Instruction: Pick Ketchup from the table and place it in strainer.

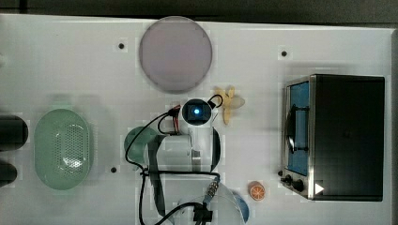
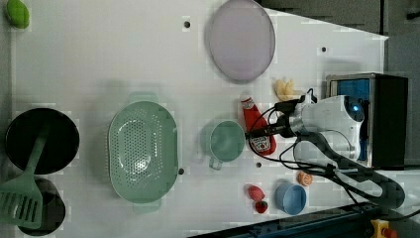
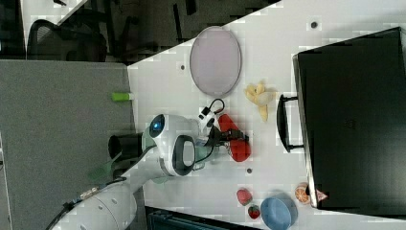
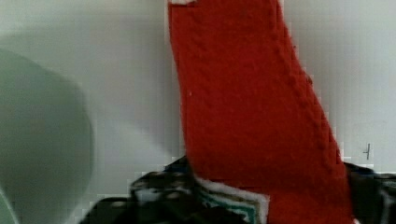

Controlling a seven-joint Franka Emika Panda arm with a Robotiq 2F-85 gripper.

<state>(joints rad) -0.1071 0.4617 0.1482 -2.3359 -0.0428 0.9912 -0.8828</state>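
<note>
Ketchup (image 4: 252,107) lying on white table (image 1: 70,61); strainer (image 2: 142,151) apart.

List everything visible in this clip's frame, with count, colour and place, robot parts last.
Ketchup: 1, red, lying beside cup
strainer: 1, mint green, the left view's left of the cup
cup: 1, green, between strainer and Ketchup
plate: 1, grey-lilac, table's far edge
banana: 1, pale yellow, near oven
oven: 1, black, the top view's right
bowl: 1, blue, near edge
strawberries: 2, red, beside bowl
orange slice: 1, orange, by oven
spatula: 1, green, on black pots
gripper: 1, black, at the Ketchup
</note>
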